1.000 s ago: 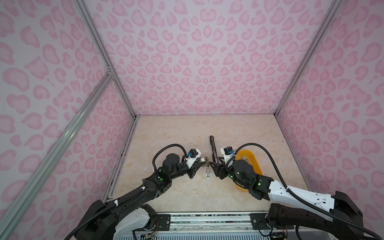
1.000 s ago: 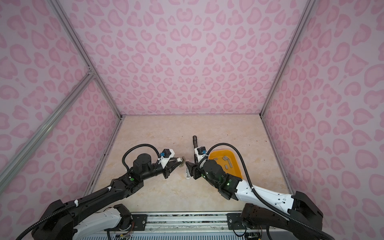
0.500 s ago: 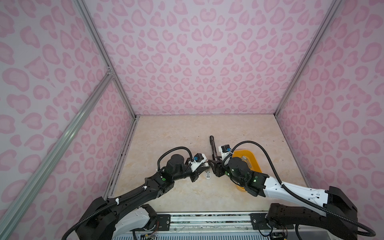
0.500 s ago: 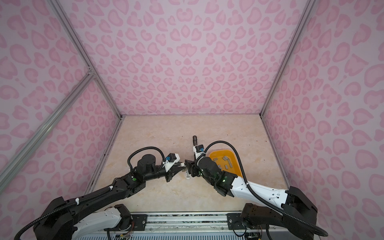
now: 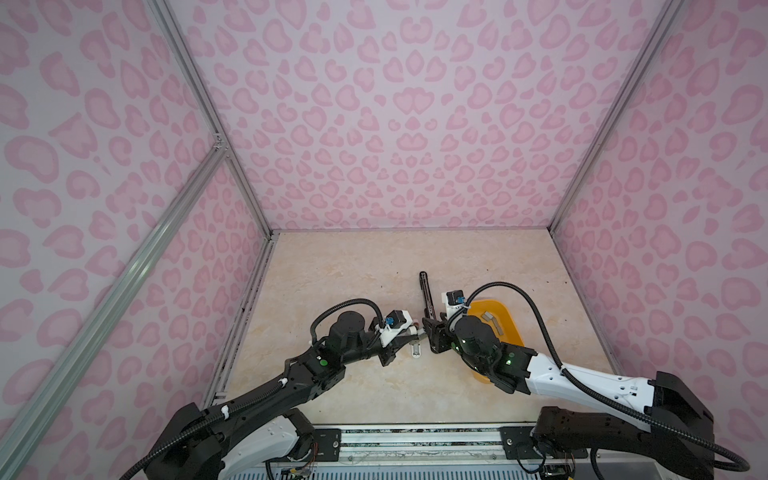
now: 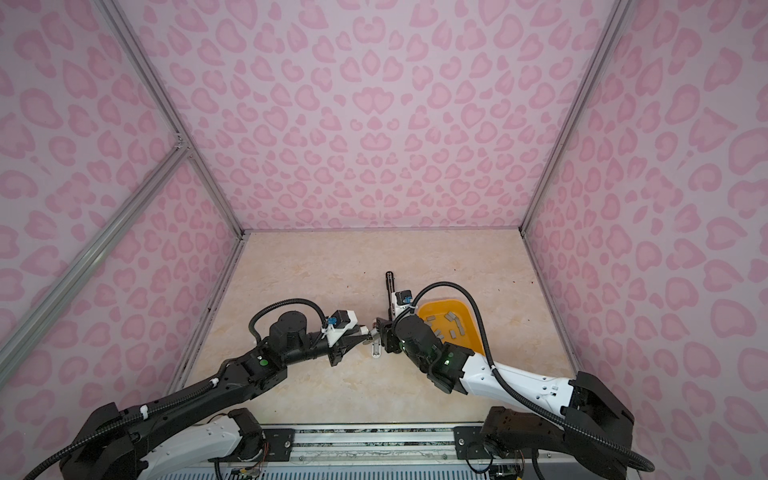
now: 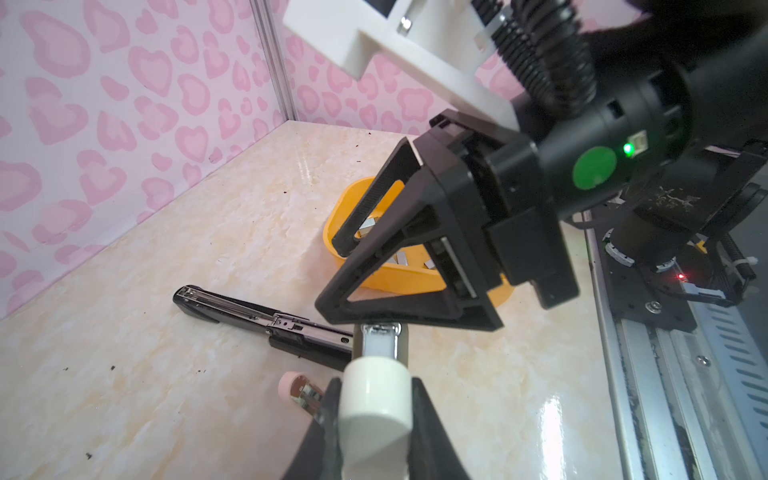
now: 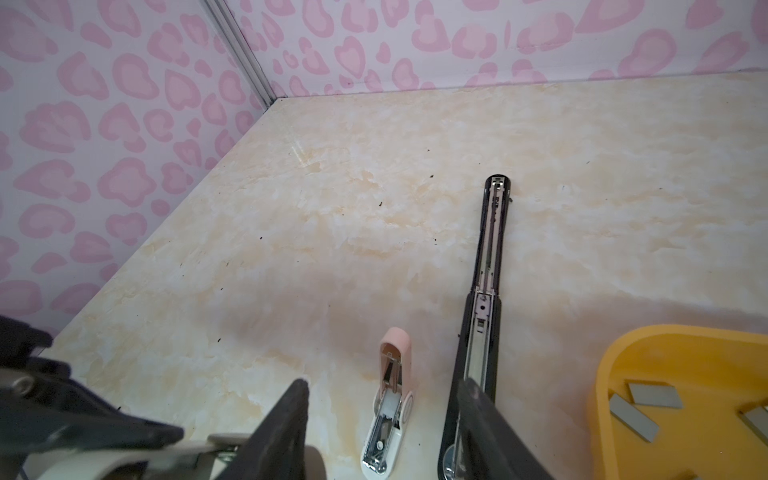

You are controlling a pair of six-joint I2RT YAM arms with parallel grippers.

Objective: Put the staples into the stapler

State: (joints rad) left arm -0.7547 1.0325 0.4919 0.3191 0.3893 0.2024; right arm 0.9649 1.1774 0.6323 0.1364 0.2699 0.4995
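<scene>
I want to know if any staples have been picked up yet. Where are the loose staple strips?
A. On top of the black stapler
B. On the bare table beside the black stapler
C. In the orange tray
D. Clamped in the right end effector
C: the grey staple strips that show all lie inside the orange tray, and the right end effector has its jaws apart with nothing between them.

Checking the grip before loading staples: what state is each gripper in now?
Left gripper: closed on the white stapler.
Right gripper: open, holding nothing.
</scene>
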